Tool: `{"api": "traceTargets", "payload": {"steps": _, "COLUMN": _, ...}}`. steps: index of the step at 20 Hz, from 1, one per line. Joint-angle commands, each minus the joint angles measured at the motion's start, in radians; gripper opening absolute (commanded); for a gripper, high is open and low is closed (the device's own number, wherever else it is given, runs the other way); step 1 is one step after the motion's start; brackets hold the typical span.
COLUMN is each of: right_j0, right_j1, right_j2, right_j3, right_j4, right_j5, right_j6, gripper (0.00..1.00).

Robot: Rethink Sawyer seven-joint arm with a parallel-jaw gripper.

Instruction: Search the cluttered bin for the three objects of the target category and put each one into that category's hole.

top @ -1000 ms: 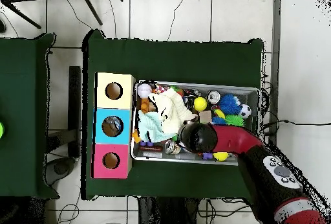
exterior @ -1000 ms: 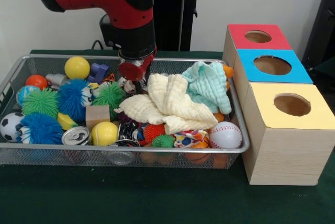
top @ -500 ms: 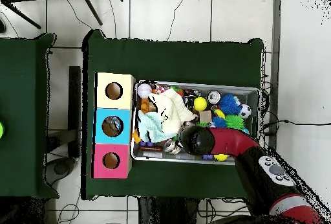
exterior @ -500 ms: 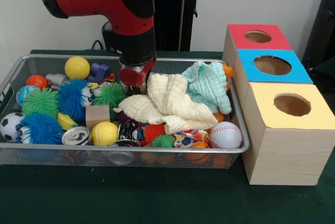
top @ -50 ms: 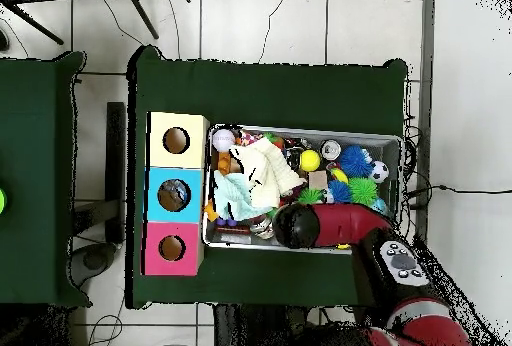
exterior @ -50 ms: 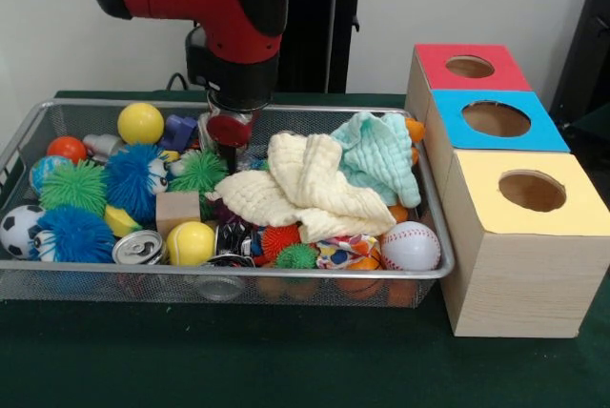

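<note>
A wire basket [exterior @ -50 ms: 286, 275] is packed with toys. My gripper [exterior @ -50 ms: 229, 148] hangs low over the back middle of the basket, behind a cream cloth [exterior @ -50 ms: 305, 189] and next to a green fuzzy ball [exterior @ -50 ms: 198, 172]. Its tip is hidden among the clutter, so its state does not show. A mint cloth [exterior @ -50 ms: 381, 155] lies to the right of the cream one. At the front are a baseball [exterior @ -50 ms: 410, 246], a yellow ball [exterior @ -50 ms: 191, 243] and a can [exterior @ -50 ms: 138, 248]. In the overhead view the red arm [top @ -50 ms: 330, 227] covers the basket's [top @ -50 ms: 395, 140] lower edge.
Three wooden boxes with round holes stand in a row right of the basket: red top [exterior @ -50 ms: 448, 79], blue top [exterior @ -50 ms: 543, 132], yellow top [exterior @ -50 ms: 581, 213]. Blue fuzzy balls [exterior @ -50 ms: 133, 179], a soccer ball [exterior @ -50 ms: 19, 230] and a wooden block [exterior @ -50 ms: 177, 210] fill the basket's left side.
The arm has shifted left and a little back in the front view, away from the cream cloth. Nothing in the basket has visibly moved.
</note>
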Motion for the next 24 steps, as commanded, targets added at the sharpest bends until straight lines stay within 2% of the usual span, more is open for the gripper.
{"api": "traceTargets", "payload": {"steps": 1, "right_j0": 0.08, "right_j1": -0.009, "right_j2": -0.226, "right_j3": -0.182, "right_j4": -0.111, "right_j5": 0.148, "right_j6": 0.232, "gripper": 1.0}}
{"api": "traceTargets", "payload": {"steps": 4, "right_j0": 0.072, "right_j1": -0.021, "right_j2": -0.235, "right_j3": -0.185, "right_j4": -0.122, "right_j5": 0.115, "right_j6": 0.195, "gripper": 1.0}}
{"api": "traceTargets", "payload": {"steps": 9, "right_j0": 0.039, "right_j1": -0.039, "right_j2": -0.203, "right_j3": -0.158, "right_j4": -0.136, "right_j5": 0.068, "right_j6": 0.112, "gripper": 1.0}}
{"api": "traceTargets", "payload": {"steps": 18, "right_j0": 0.024, "right_j1": -0.034, "right_j2": -0.159, "right_j3": -0.128, "right_j4": -0.106, "right_j5": 0.048, "right_j6": 0.121, "gripper": 1.0}}
{"api": "traceTargets", "payload": {"steps": 24, "right_j0": -0.042, "right_j1": -0.008, "right_j2": -0.034, "right_j3": -0.08, "right_j4": -0.014, "right_j5": -0.01, "right_j6": 0.134, "gripper": 1.0}}
